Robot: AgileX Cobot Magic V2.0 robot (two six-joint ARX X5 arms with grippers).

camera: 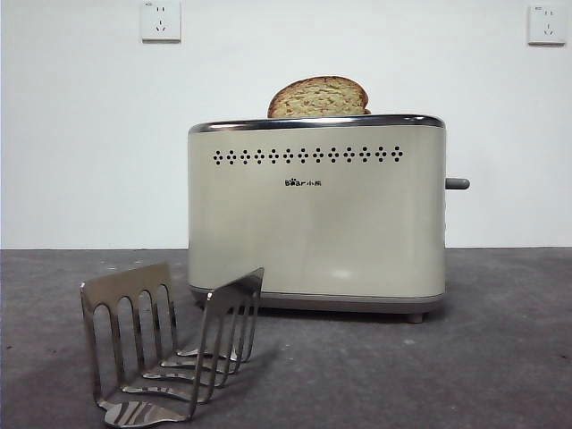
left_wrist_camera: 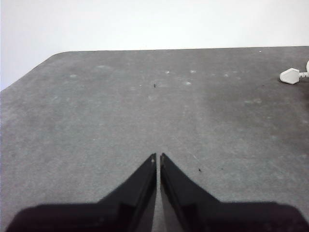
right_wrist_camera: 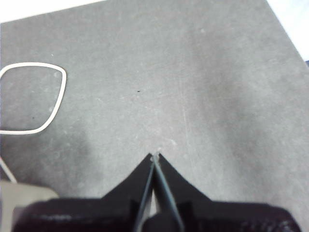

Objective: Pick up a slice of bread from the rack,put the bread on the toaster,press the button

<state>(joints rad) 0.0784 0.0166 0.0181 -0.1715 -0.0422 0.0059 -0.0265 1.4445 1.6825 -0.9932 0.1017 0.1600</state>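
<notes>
A cream-beige toaster (camera: 316, 213) stands in the middle of the front view on a dark grey worktop (camera: 500, 357), against a white wall. The slice of bread (camera: 318, 97) sits in the toaster's top, its rounded brown crust and speckled crumb rising above the chrome rim. The small grey button (camera: 457, 184) sticks out sideways from the toaster's right end, high on that side. At the lower left of the frame, in front of the toaster and apart from it, stands the shiny steel rack (camera: 170, 344), its slots holding nothing. Two white wall sockets (camera: 161, 21) show at the upper corners.

Neither arm appears in the front view. In the left wrist view, the left gripper (left_wrist_camera: 158, 157) hangs over bare worktop with its jaws closed to a thin slit, gripping nothing; a white plug (left_wrist_camera: 291, 76) lies at the right edge. In the right wrist view, the right gripper (right_wrist_camera: 155, 156) has its jaws pressed together, holding nothing, over bare worktop; a loop of what seems to be white cable (right_wrist_camera: 34, 96) lies at the left.
</notes>
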